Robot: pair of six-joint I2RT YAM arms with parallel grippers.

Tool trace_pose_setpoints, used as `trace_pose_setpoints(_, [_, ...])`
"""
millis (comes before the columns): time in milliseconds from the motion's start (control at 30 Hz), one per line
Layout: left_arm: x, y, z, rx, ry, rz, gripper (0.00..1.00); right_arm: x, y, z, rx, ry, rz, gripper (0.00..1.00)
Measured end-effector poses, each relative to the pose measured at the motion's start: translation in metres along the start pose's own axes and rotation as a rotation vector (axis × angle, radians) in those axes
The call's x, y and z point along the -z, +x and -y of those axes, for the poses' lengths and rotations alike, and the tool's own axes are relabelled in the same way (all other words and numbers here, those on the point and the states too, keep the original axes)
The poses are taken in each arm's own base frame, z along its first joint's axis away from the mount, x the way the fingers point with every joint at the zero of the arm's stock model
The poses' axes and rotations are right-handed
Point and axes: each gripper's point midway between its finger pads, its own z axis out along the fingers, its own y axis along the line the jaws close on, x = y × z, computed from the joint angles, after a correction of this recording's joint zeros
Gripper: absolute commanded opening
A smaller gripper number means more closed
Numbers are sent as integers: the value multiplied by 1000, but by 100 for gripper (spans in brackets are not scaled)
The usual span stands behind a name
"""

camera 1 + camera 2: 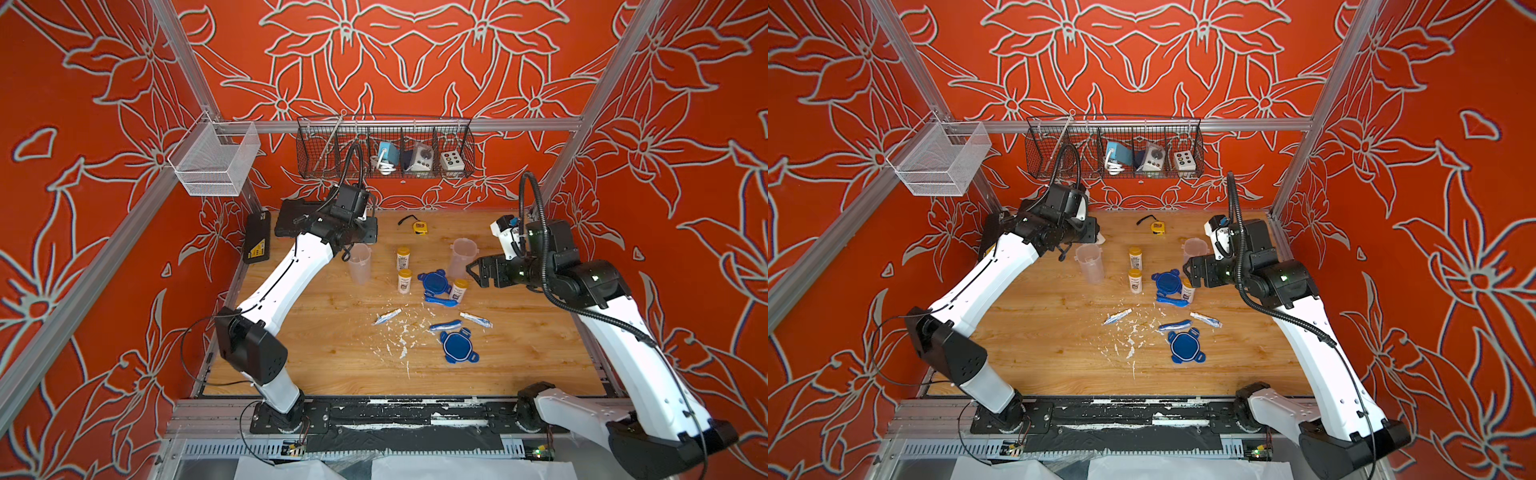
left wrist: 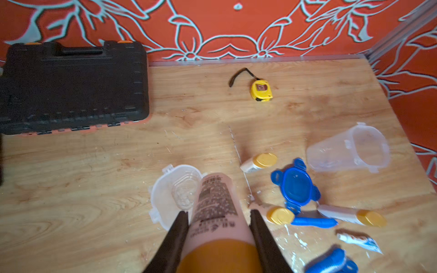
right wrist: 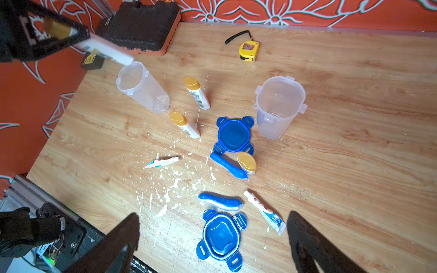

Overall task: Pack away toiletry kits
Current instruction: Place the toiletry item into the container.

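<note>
My left gripper (image 2: 218, 214) is shut on a yellow-capped white bottle (image 2: 212, 201), held cap-end in the jaws, its base tilted over the mouth of the left clear tub (image 2: 175, 189). That tub (image 1: 359, 262) stands upright and lidless. A second lidless tub (image 1: 462, 255) stands to the right. My right gripper (image 1: 471, 274) hovers open beside it, nothing between its fingers. On the table stand three more bottles (image 1: 403, 257), (image 1: 404, 281), (image 1: 459, 289). Two blue lids (image 1: 434, 282), (image 1: 457, 345), two blue toothbrushes (image 1: 440, 301), (image 1: 445, 325) and two small tubes (image 1: 386, 318), (image 1: 476, 320) lie there.
A black tool case (image 2: 73, 87) lies at the back left, and another (image 1: 257, 237) leans on the left wall. A yellow tape measure (image 1: 419, 227) sits at the back. White flecks (image 1: 401, 336) litter the table. A wire basket (image 1: 384, 147) hangs on the rear rail.
</note>
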Motion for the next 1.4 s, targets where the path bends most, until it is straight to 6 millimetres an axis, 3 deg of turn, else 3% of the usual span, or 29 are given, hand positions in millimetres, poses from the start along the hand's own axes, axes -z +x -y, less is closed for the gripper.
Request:
trace_pose_setpoints(167, [-29,10,-21,-25,-62,-72,0,-12,5,-10,24,-23,-52,97])
trace_pose_setpoints(467, [-28,23,-37,-34,-85,-104,0,-21,3,-16,39,-34,-70,97])
trace_pose_setpoints(633, [-37,42,-45,-41,-97,-149,0,-26,1,-19,46,-42,-71,97])
trace_pose_setpoints(967, [-56,69,-39,-40,-48,-213,1,-36,-8,-23,61,-58,-38,97])
trace_pose_setpoints(1133, [-73,86,-40,-40,-43,-253,9,-43,-10,-25,67,-69,-31,97])
trace_pose_setpoints(1400, [-84,98,-39,-46,-32,-286,47,-40,-12,-25,83,-66,-16,97])
